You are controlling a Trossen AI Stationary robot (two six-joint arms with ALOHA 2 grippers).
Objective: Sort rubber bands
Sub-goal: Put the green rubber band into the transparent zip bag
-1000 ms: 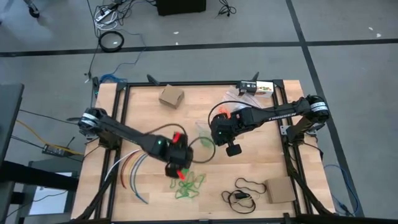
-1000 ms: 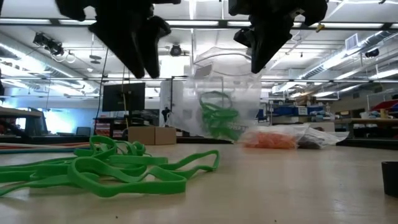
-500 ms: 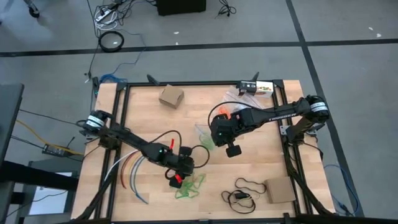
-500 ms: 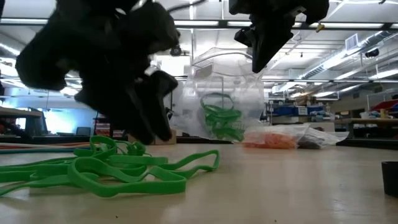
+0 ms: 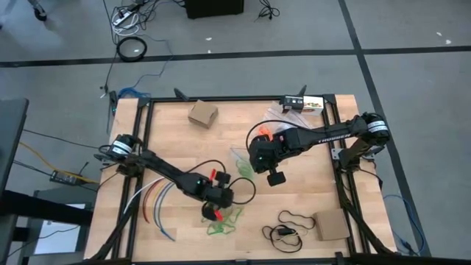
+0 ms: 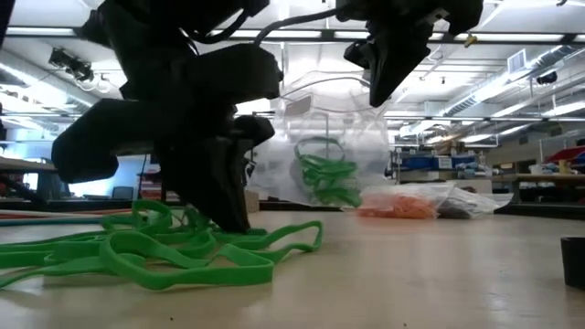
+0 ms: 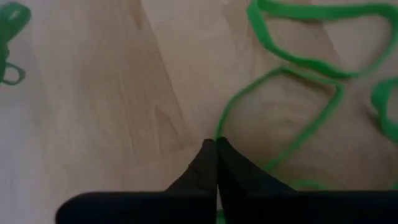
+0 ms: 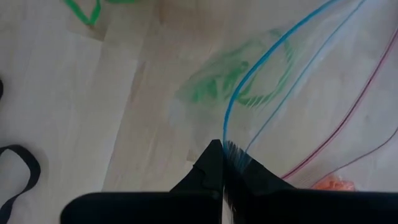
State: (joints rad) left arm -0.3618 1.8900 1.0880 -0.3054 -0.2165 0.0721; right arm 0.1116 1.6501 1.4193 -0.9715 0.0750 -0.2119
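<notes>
Left gripper point(image 7: 216, 144) pinches a green rubber band point(image 7: 292, 115) from the loose green heap point(image 5: 223, 219) at the table's point(image 5: 169, 129) six o'clock edge; the pinched loop stretches from the shut fingertips toward two o'clock in the wrist view. Right gripper point(image 8: 222, 146), near centre, is clamped on the blue-zippered rim of a clear bag point(image 8: 261, 74) holding green bands. The writing "TROSSEN" is legible on the right arm.

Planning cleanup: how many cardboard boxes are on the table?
2. In the high view, one cardboard box is near the table's upper-left corner, the other at its lower-right corner. More could be hidden.
</notes>
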